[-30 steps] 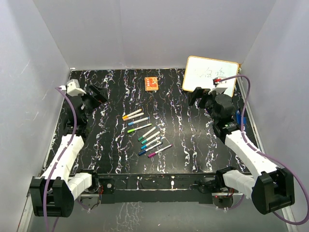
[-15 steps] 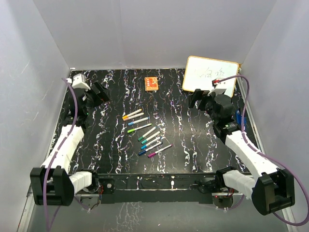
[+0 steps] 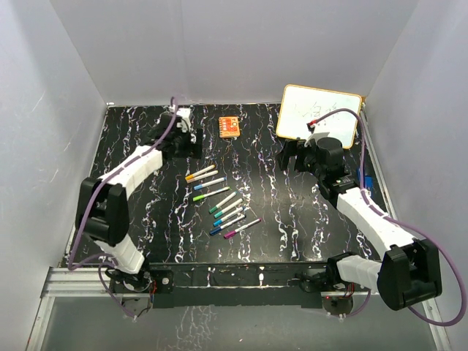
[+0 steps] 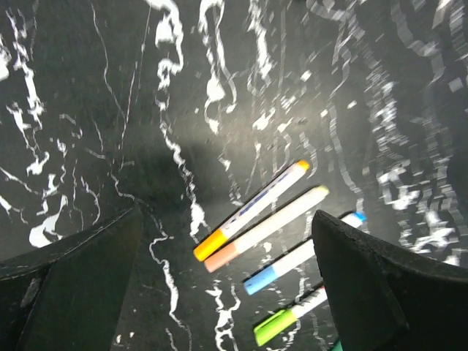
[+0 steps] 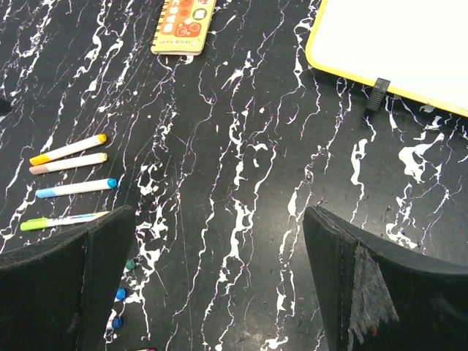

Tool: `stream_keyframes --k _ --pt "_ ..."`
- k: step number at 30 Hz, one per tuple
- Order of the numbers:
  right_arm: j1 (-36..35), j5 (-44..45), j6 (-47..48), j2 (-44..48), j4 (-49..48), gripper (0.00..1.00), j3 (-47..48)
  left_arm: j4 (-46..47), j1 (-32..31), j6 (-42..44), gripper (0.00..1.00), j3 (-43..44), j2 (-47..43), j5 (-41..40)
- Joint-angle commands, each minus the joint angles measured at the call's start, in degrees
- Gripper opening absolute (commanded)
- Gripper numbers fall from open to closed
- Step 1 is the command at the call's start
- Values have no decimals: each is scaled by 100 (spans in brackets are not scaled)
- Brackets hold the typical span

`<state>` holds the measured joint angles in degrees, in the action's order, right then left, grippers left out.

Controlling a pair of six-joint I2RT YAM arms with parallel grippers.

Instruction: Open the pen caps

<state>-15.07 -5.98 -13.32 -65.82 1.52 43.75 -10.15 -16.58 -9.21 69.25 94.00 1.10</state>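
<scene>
Your left gripper [image 3: 194, 146] hovers over the far left of the black marbled table [image 3: 278, 219], fingers [image 4: 80, 270] spread wide and holding nothing. Just right of it and nearer you, the pens [image 3: 219, 201] lie in a slanted row at the table's middle, barrels roughly parallel, the pen caps [image 4: 209, 247] fitted on their ends. The left wrist view frames the yellow, peach, blue and green ones between the open fingers. Beyond the row sits an orange notebook [image 3: 229, 126]. Your right gripper [image 3: 287, 156] hangs well right of the pens, also wide open and empty. Behind it, a yellow-framed whiteboard [image 3: 318, 110] rests at the far right corner.
</scene>
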Motion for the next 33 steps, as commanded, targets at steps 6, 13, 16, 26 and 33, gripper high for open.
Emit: stream_keyframes --k 6,13,16,26,33 --pt "-54 -113 137 78 -143 98 375 -597 -302 797 96 159 635 -1067" --pt "-57 -122 137 73 -176 98 367 -693 -375 920 92 197 877 -1192" --pt "-57 -130 130 55 -195 98 352 -685 -373 947 90 209 987 -1232" --pt "-53 -187 112 19 -275 98 324 -631 -383 1024 89 96 1136 -1227" --pt "-57 -136 116 62 -267 98 279 -627 -389 1018 87 26 1178 -1105"
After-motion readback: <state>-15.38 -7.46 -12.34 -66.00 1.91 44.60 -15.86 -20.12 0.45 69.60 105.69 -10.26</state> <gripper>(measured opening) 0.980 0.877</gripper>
